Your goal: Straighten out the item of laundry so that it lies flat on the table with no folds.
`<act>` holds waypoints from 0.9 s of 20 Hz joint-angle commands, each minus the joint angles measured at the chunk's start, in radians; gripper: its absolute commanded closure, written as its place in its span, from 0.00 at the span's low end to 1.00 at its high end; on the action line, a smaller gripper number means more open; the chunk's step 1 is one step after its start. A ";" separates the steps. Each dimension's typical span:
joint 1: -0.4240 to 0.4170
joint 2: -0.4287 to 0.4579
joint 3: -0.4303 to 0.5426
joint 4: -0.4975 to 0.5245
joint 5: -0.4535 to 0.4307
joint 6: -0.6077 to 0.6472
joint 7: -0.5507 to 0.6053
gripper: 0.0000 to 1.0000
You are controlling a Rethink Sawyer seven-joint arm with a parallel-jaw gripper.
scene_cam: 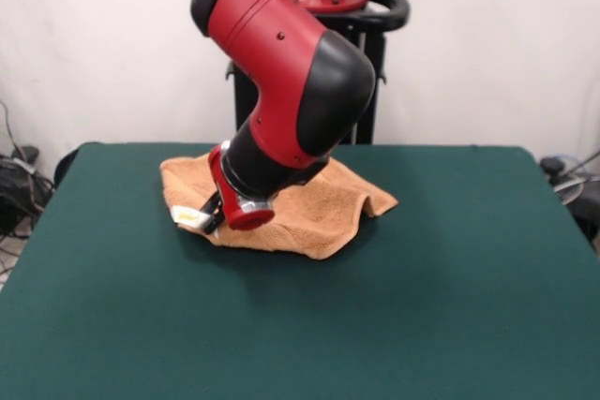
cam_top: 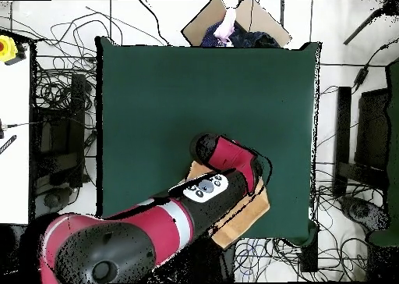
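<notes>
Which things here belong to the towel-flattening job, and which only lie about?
Belong to the job:
- towel, rumpled
- green table
- gripper, down at the towel's edge

Only lying about:
- cables on the floor
- cardboard box beyond the table
- cloths in the box

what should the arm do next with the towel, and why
Probably draw the raised edge outward toward bare felt. In the front view the towel sits bunched and rippled on the green table, one side lifted in a fold, so it is not flat. The claw is low at the towel's edge by the white label; whether it grips cloth cannot be seen.
</notes>
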 commanded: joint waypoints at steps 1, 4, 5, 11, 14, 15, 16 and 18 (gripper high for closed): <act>-0.001 -0.006 0.099 -0.074 -0.010 0.029 0.139 1.00; -0.012 -0.020 0.116 -0.077 -0.012 -0.028 0.119 1.00; -0.013 -0.023 0.118 -0.078 -0.014 -0.033 0.115 1.00; -0.025 -0.021 0.158 -0.065 -0.020 -0.116 0.098 1.00; -0.041 -0.017 0.186 -0.058 -0.030 -0.158 0.078 1.00; -0.046 -0.018 0.194 -0.057 -0.034 -0.166 0.071 1.00; -0.052 -0.023 0.205 -0.054 -0.038 -0.179 0.062 1.00; -0.060 -0.030 0.221 -0.055 -0.052 -0.194 0.046 1.00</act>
